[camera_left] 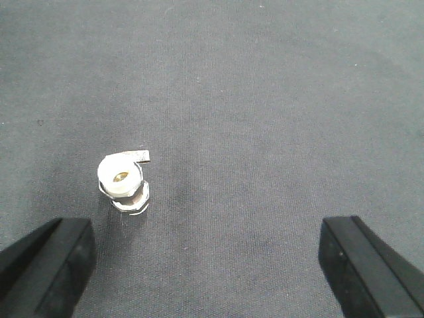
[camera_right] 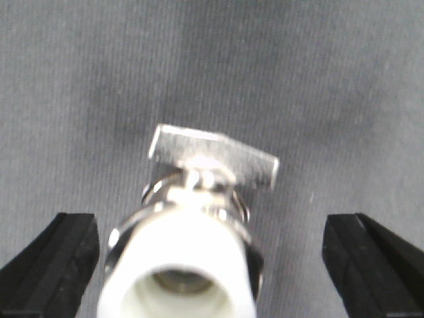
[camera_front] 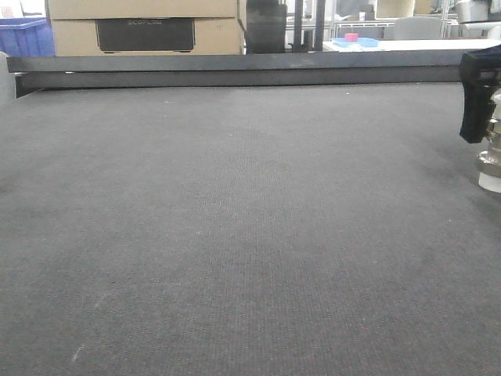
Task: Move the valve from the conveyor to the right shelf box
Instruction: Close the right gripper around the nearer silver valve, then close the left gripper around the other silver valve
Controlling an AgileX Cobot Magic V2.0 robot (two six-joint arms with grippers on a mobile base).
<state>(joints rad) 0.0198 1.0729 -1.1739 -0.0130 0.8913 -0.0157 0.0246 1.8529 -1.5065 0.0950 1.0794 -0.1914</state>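
The conveyor [camera_front: 235, 235] is a wide dark grey belt with a dark rail [camera_front: 235, 70] along its far edge. At the right edge of the front view a silvery valve [camera_front: 491, 153] with a whitish cap stands on the belt, under my right gripper [camera_front: 479, 117]. In the right wrist view this valve [camera_right: 189, 245] fills the gap of my right gripper [camera_right: 212, 265], which is open with both fingers apart from it. My left gripper [camera_left: 205, 265] is open over bare belt, with a valve [camera_left: 122, 182] ahead and to its left. The shelf box is out of view.
Beyond the rail stand cardboard boxes [camera_front: 145, 27], a blue bin [camera_front: 23, 35] and a white table with a blue tray [camera_front: 356, 41]. The belt [camera_left: 265, 132] stretches wide around both grippers.
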